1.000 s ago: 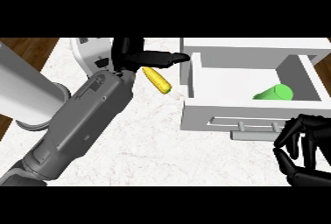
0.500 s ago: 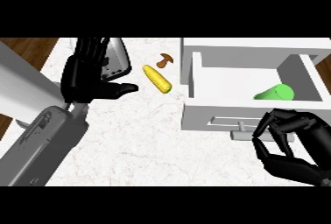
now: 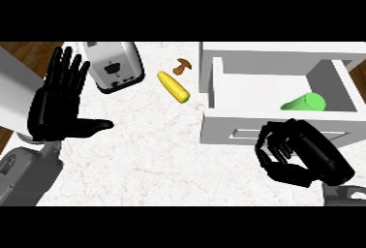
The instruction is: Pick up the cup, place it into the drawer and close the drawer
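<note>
Cup (image 3: 304,102), green, lies on its side inside the open white drawer (image 3: 236,133) at the right of the frame, near the drawer's right wall. The right hand (image 3: 300,155) sits at lower right, just in front of the drawer's front panel, fingers curled and grasping nothing. The left hand (image 3: 57,109) rests at the left edge, fingers straight and spread. On the marble counter (image 3: 143,160), a toaster (image 3: 114,65), a corn cob (image 3: 173,87) and a brown mushroom (image 3: 183,65) sit in the upper middle.
</note>
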Motion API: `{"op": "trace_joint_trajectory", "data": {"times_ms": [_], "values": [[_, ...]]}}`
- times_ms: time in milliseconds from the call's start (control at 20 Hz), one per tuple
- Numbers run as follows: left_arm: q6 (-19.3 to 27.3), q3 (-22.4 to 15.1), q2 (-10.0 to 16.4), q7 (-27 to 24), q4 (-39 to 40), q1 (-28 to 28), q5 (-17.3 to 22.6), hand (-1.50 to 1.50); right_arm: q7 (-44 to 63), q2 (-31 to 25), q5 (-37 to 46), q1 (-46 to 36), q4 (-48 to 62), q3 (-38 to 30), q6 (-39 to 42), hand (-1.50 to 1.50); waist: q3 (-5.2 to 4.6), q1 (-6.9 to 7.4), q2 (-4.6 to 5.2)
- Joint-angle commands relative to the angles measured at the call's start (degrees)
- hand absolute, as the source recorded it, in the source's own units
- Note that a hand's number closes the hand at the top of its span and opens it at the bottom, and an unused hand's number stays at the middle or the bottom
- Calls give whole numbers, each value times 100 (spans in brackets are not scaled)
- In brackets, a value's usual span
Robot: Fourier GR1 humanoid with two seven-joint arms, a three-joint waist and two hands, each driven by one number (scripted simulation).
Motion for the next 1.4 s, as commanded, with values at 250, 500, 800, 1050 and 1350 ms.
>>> {"op": "trace_joint_trajectory", "data": {"times_ms": [250, 500, 800, 1050, 1350], "values": [[-1103, 684, 487, -227, -460, 1378, 90, -150, -936, 226, 1143, -624, 2264, 197, -872, -150, 1, -49, 7], [-1504, 918, 196, -467, -61, 1573, -46, -150, -961, 539, 1572, -1588, 3579, 216, -1016, -150, -1, -70, 18], [-1656, 1363, 149, 54, -333, 1608, -120, -150, -1381, 854, 1839, -2129, 5008, -50, -1469, -150, 1, -101, 9], [-2107, 1486, 33, -197, 301, 1432, -220, -150, -2163, 535, 1585, -3170, 6587, -654, -1407, -150, 3, -42, 51], [-2088, 1484, -189, -244, -41, 1653, -361, -150, -2687, 498, 1574, -4048, 8144, -1038, -1640, -150, 8, 63, 76]]}}
